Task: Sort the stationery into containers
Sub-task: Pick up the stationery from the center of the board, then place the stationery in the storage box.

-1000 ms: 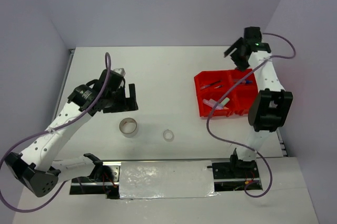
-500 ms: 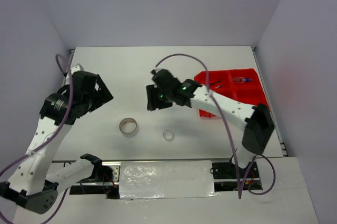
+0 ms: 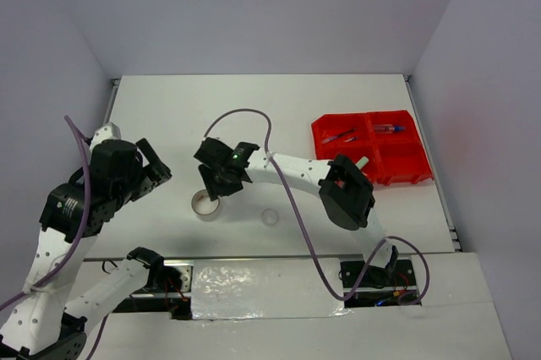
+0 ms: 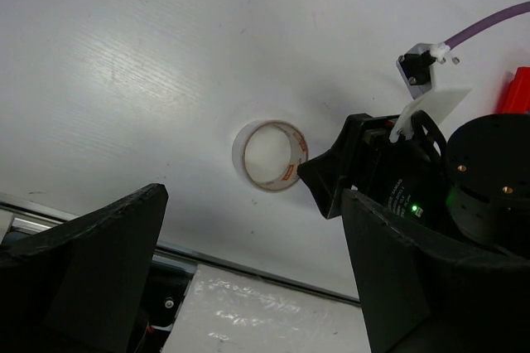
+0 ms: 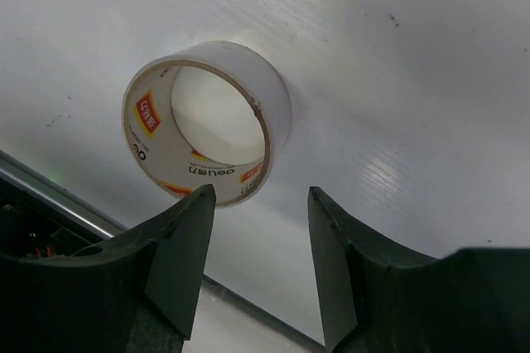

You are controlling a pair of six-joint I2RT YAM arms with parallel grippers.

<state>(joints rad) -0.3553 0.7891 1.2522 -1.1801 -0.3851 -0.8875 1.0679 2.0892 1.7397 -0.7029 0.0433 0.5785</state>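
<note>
The beige tape roll stands on the white table near the front edge. My right gripper is open and hovers just above and behind it. In the right wrist view the tape roll sits just beyond the left finger, and the right gripper holds nothing. My left gripper is open and empty, raised at the left. Its wrist view shows the roll and the right gripper beside it. The small clear tape ring lies to the right. The red tray holds two pens and a bottle.
The right arm stretches from its base across the tray's front left corner to the middle of the table. A purple cable loops above it. The table's front edge and a metal rail lie close in front of the roll.
My right arm has swung left from the tray to just over the tape roll. My left arm has drawn back to the left and risen.
</note>
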